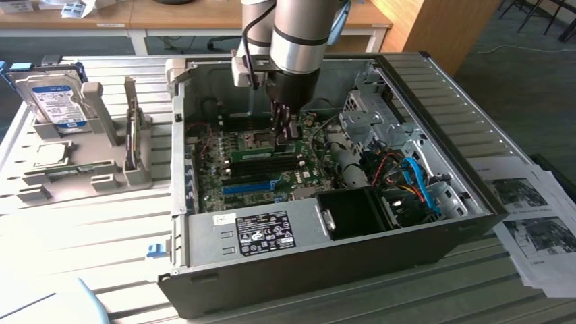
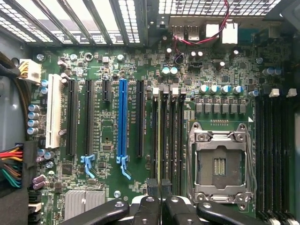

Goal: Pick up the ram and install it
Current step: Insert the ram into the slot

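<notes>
My pincer (image 2: 161,202) is pinched narrow on the near end of the ram (image 2: 161,136), a thin green board stick seen edge-on. Its long axis runs straight away from my fingertips, in line with the black memory slots (image 2: 174,136) mid-motherboard (image 2: 108,187), between the glossy blue slot (image 2: 123,117) and the steel-framed processor socket (image 2: 219,164). I cannot tell whether it is fully seated.

labels on hard drive (image 1: 52,101), power supply (image 1: 261,233) unreadable
</notes>
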Robot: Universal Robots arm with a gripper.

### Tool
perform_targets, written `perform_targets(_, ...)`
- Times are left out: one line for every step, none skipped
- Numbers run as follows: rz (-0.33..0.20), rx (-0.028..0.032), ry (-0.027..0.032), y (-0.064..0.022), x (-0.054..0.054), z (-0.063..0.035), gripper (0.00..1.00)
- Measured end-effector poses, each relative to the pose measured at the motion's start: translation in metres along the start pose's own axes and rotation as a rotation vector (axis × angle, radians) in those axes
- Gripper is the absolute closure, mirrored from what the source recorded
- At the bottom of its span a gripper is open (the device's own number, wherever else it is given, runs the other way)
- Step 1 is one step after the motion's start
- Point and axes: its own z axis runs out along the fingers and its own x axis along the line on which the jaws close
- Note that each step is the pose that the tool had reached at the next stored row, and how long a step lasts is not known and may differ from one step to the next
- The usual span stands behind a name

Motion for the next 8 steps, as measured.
perform_targets(0.000,0.0000,-0.0001,0.0000,0.0000,0.0009,0.89)
perform_targets(0.000,0.0001,-0.0001,-0.0001,0.0000,0.0018,0.89)
perform_targets(0.000,0.0001,-0.0001,-0.0001,0.0000,0.0026,0.89)
perform_targets(0.000,0.0002,0.0000,-0.0002,-0.0001,0.0033,0.89)
perform_targets(0.000,0.0002,-0.0001,-0.0002,-0.0001,0.0040,0.89)
perform_targets(0.000,0.0002,-0.0001,-0.0003,-0.0001,0.0047,0.89)
perform_targets(0.000,0.0002,-0.0002,-0.0003,-0.0001,0.0053,0.89)
perform_targets(0.000,0.0001,-0.0002,-0.0003,-0.0001,0.0057,0.89)
